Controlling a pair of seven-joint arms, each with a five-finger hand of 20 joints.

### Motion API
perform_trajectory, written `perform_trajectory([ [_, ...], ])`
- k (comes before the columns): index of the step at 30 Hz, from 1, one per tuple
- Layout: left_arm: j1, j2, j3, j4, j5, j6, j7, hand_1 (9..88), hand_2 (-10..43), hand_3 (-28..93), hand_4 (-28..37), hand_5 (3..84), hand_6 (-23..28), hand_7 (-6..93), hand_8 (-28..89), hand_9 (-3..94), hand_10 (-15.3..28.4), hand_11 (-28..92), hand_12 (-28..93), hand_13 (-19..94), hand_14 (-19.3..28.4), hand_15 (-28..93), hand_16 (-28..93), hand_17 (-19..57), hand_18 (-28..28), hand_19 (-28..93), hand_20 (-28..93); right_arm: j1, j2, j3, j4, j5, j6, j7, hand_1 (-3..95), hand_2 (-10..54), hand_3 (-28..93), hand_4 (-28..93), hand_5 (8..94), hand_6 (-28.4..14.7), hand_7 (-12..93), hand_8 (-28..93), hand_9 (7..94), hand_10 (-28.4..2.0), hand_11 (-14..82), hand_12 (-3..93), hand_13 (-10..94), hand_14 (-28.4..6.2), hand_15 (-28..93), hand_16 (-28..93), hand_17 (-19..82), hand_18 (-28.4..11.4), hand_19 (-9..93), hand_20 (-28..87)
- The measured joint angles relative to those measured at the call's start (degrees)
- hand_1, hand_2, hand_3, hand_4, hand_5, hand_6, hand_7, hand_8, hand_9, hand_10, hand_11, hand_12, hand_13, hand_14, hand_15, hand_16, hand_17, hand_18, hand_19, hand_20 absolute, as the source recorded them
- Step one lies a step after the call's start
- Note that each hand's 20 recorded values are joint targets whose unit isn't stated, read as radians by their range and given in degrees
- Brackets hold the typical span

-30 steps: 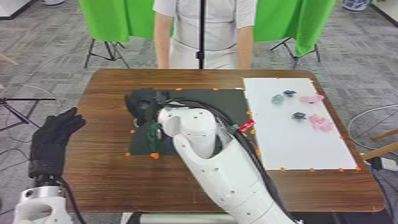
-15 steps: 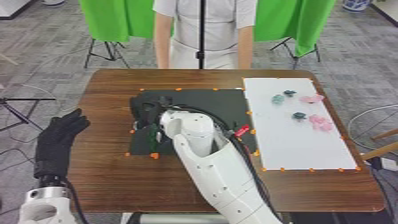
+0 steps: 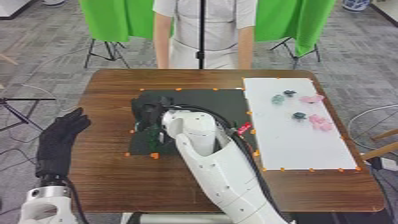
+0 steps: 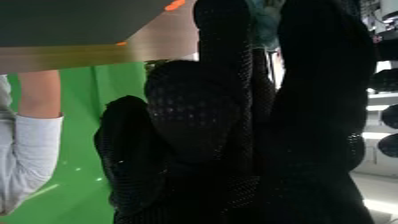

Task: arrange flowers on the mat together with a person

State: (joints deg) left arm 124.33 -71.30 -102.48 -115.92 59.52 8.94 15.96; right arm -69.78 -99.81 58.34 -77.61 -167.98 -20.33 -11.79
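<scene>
1. Over the left part of the dark mat point(image 3: 222, 97), the right hand point(image 3: 153, 112) is hovering at the end of its white arm, which is reaching in across the brown wooden desk point(image 3: 107, 182).
2. In the right wrist view, the fingers of the right hand point(image 4: 266, 165) are closing up a narrow gap with the thumb; two are curling in, one is pointing out straight. Between the straight one and the thumb they appear to be pinching a pale teal flower point(image 4: 265, 25), partly hidden by the glove.
3. Just beside the right hand, on the side nearer the robot, some dark green foliage point(image 3: 153, 136) is showing against the dark mat; whether it is touching the mat, I cannot tell.
4. At the left edge of the desk, the left hand point(image 3: 64, 125) is waiting with its fingers straight and relaxed, holding nothing.
5. To the right of the dark mat, a white sheet point(image 3: 302, 150) is lying on the desk. On its farther half, loose flowers are resting: a pale teal one point(image 3: 277, 99), two dark teal ones point(image 3: 290, 93) and two pink ones point(image 3: 321, 123).
6. Around both the dark mat and the white sheet, small orange markers point(image 3: 155, 156) are dotting the edges.
7. Behind the desk, a green curtain point(image 3: 105, 22) is hanging.
</scene>
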Motion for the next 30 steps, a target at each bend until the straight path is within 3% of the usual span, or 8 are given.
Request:
perform_trajectory([
  [6, -0.3, 0.0, 0.0, 0.04, 0.27, -0.53, -0.3, 21.0, 3.3, 66, -24.7, 48.1, 4.0, 13.2, -5, 43.7, 13.4, 18, 16, 35, 17.3, 18, 4, 6.1, 12.6, 7, 19, -0.1, 0.9, -0.5, -0.5, 0.0, -0.5, 0.1, 77.9, -9.5, -28, 63, 72.4, -0.4, 17, 9, 92.5, -8.3, 11.5, 35.6, 94, -0.4, 53, 27, 66, -10.8, 93, 42],
  [15, -0.7, 0.03, 0.01, 0.14, 0.49, -0.78, -0.3, 23.3, 1.6, 64, -21.6, 48.0, 3.9, 13.4, -5, 43.7, 13.3, 18, 16, 35, 17.2, 18, 5, 6.1, 12.6, 7, 19, -0.3, 1.3, -0.6, -0.5, 0.0, -0.3, 0.3, 74.9, -9.5, -28, 62, 70.4, 0.6, 17, -8, 89.7, -8.8, 15.8, 31.3, 94, -0.6, 52, 28, 66, -11.0, 93, 42],
  [25, -0.8, -0.02, 0.0, 0.14, 0.67, -0.85, -0.26, 24.0, 1.1, 64, -20.7, 48.0, 4.0, 13.3, -5, 43.7, 13.3, 18, 16, 35, 17.3, 18, 5, 6.0, 12.6, 7, 19, 0.0, 2.3, -1.9, -1.1, 0.0, -0.4, 1.5, 73.1, -9.5, -28, 64, 69.8, 0.7, 18, -8, 89.1, -9.2, 17.7, 29.2, 94, -0.7, 51, 28, 66, -11.1, 93, 42],
  [30, -0.7, -0.02, -0.01, 0.11, 0.78, -0.96, -0.46, 24.1, 1.0, 64, -20.5, 47.9, 4.0, 13.4, -5, 43.6, 13.3, 18, 16, 35, 17.2, 18, 5, 6.0, 12.6, 7, 19, 0.9, 5.6, -4.4, -6.1, 0.9, -0.3, 6.9, 71.5, -9.5, -28, 67, 69.9, 0.4, 17, -8, 88.5, -9.6, 18.9, 27.3, 94, -0.7, 51, 28, 66, -11.0, 93, 42],
])
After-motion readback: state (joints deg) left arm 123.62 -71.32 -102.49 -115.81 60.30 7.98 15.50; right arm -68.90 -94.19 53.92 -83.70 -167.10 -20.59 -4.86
